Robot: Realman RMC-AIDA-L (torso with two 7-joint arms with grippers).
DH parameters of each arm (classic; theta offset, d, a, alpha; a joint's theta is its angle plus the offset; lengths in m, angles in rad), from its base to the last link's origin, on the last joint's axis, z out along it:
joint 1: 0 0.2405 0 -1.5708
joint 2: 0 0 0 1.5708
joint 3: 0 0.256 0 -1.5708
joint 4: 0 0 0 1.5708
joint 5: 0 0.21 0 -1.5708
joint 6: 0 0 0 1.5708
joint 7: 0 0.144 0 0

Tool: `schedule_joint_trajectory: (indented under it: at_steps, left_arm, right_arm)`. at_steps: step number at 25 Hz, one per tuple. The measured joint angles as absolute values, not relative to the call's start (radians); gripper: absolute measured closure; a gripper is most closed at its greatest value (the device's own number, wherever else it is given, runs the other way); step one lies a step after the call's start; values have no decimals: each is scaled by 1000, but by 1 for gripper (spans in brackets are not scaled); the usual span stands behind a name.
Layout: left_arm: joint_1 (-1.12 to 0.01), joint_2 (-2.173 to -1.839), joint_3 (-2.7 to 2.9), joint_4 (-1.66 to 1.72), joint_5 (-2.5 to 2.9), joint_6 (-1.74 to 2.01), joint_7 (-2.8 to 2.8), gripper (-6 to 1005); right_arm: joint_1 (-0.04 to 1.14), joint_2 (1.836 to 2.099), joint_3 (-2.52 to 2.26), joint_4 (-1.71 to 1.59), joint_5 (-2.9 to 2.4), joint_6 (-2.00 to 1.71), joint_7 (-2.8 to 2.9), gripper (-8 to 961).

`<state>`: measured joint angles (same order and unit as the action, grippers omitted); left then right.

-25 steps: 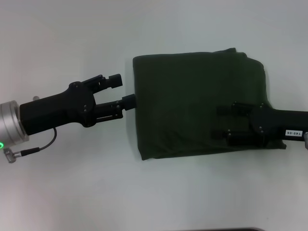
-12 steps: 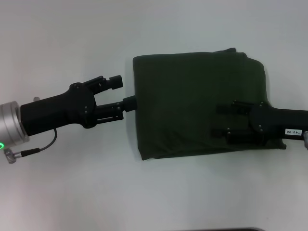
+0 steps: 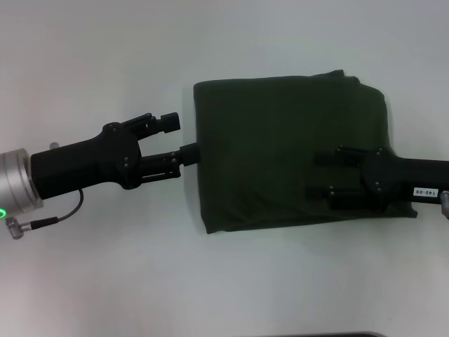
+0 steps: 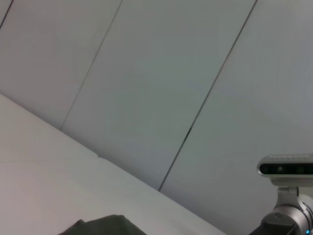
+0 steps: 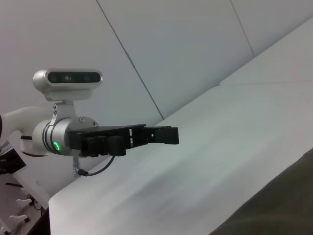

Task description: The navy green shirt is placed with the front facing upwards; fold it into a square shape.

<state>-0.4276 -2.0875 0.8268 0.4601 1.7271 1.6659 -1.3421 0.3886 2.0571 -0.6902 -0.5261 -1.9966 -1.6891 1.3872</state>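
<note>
I judge the fold essentially done: the navy green shirt (image 3: 291, 151) lies as a compact near-square on the tabletop (image 3: 105, 63), my left gripper (image 3: 179, 137) at its nine o'clock edge, jaws spread, my right gripper (image 3: 324, 175) over its four o'clock corner, jaws spread.

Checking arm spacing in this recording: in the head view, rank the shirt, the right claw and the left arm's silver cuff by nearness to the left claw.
1. navy green shirt, its left edge beside the left claw.
2. silver cuff, far left.
3. right claw, over the shirt's right part.
</note>
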Motion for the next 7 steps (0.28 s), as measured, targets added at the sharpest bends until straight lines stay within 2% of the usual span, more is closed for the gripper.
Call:
schedule_joint_trajectory:
  at_steps: [7]
  left_arm:
    - [-426,-2087,827,460,1727,1666,-1342,114]
  right_arm:
    - [397,2057,-691,-526,-1998,-1690,1387,41]
